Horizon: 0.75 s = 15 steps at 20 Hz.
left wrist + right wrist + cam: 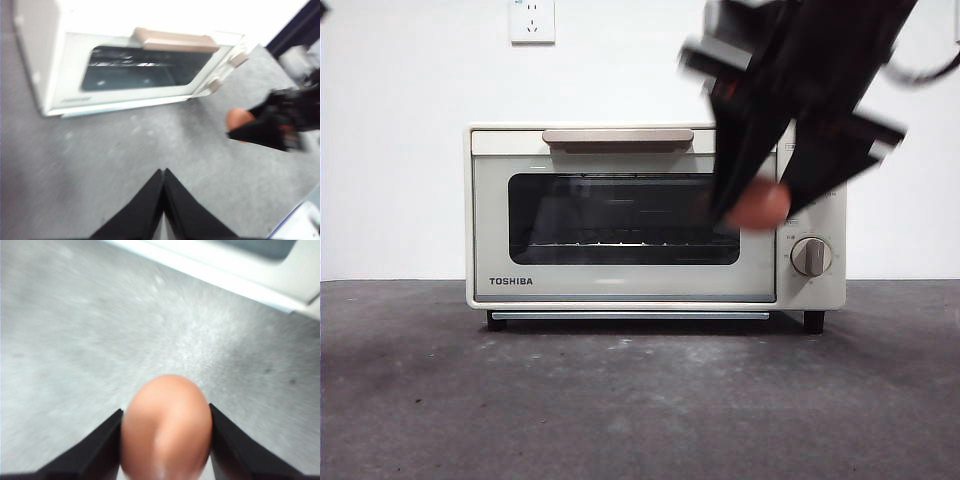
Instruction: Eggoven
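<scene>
Above the table, before the closed oven door: egg clamped between the right gripper's jaws, long axis pointing out past the tips.

Beyond it, toaster oven, door shut, handle nearer the left gripper, jaws pressed together, empty.

A dark grey, mottled surface fills the lower part of the front view, scuffed with pale specks and faint lighter patches. Behind it rises a plain white wall. High on that wall sits a white wall socket, cut off by the top edge.
</scene>
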Each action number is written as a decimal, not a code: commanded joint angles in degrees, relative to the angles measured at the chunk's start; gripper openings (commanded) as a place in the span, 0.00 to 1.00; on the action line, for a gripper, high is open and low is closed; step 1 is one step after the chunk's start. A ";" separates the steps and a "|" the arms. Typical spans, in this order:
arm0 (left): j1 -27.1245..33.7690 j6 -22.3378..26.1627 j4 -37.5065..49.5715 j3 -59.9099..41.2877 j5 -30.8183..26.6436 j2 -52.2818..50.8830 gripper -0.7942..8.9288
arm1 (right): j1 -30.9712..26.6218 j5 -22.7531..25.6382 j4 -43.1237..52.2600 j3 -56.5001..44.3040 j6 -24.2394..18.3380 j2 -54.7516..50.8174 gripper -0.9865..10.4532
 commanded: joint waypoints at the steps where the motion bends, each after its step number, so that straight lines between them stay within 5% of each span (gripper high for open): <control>1: -3.30 -3.10 6.47 1.33 -2.84 3.78 0.09 | 0.57 0.09 -2.01 0.72 -1.33 -5.73 0.09; 6: -11.85 -4.83 19.87 2.84 -10.43 14.73 0.09 | 0.55 1.77 -7.06 0.70 -1.40 -17.42 0.09; 15: -18.56 -1.81 26.01 15.89 -17.79 35.78 0.09 | 0.55 1.99 -12.22 0.70 -1.40 -25.73 0.09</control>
